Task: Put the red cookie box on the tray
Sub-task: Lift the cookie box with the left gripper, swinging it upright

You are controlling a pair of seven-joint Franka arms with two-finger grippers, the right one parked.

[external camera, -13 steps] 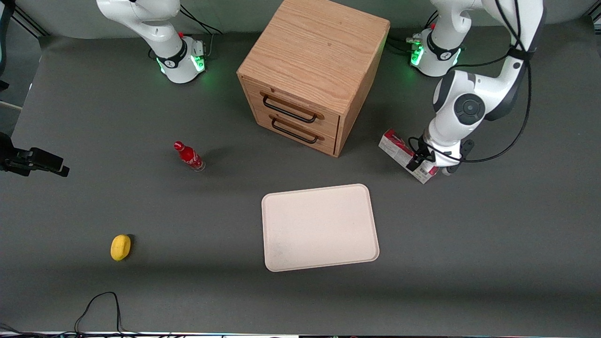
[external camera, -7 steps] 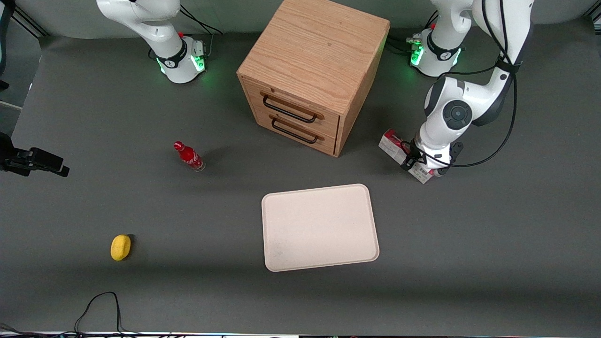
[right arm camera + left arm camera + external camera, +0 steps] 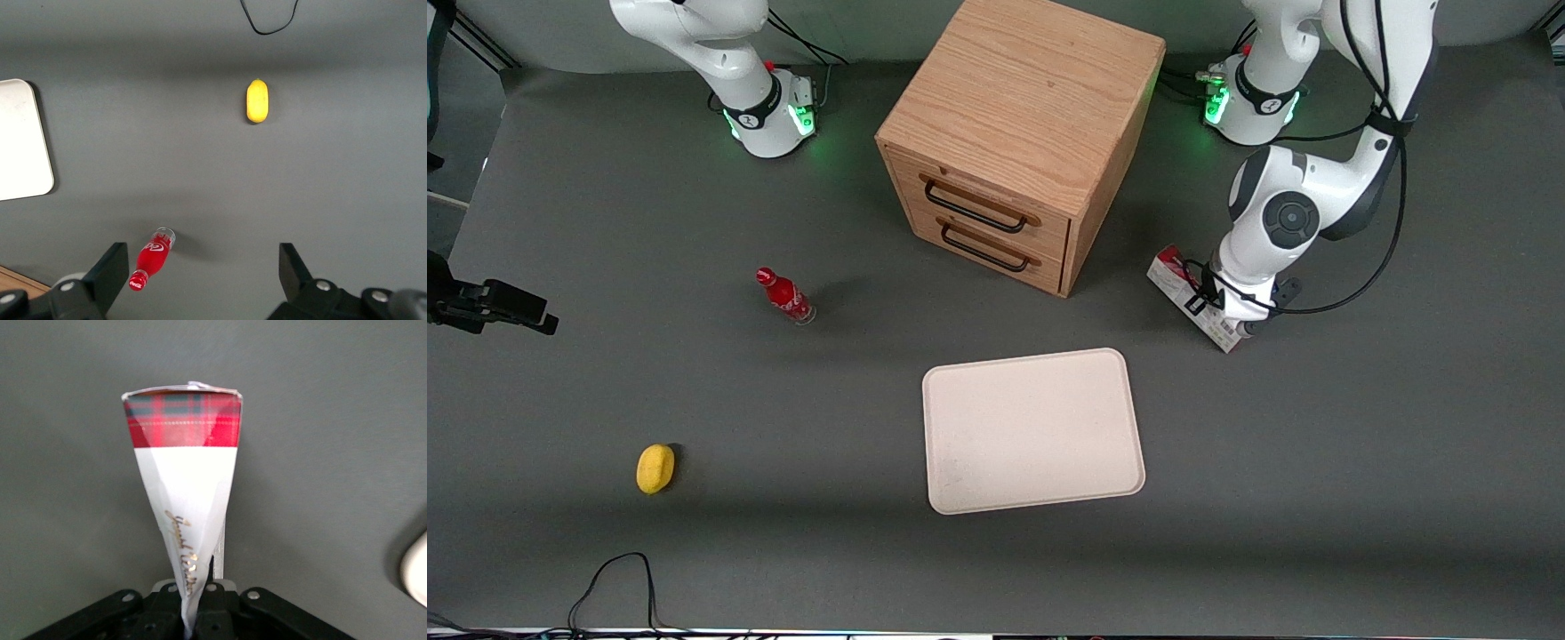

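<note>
The red cookie box point(image 3: 1168, 274) lies on the dark table beside the wooden cabinet, toward the working arm's end. It is long and slim, with a red tartan end and white printed sides. My left gripper point(image 3: 1223, 311) stands over the middle of the box. In the left wrist view the gripper point(image 3: 193, 613) is shut on the box point(image 3: 183, 473), which runs away from the jaws. The cream-white tray point(image 3: 1032, 431) lies flat, nearer the front camera than the box, and holds nothing. Its corner shows in the left wrist view point(image 3: 417, 570).
A wooden two-drawer cabinet point(image 3: 1018, 116) stands close beside the box. A small red bottle point(image 3: 784, 296) and a yellow object point(image 3: 655, 468) lie toward the parked arm's end. A black cable point(image 3: 614, 578) loops at the table's front edge.
My wrist has shifted a little toward the cabinet over the box. The box has turned slightly and its end nearer the front camera has moved a bit.
</note>
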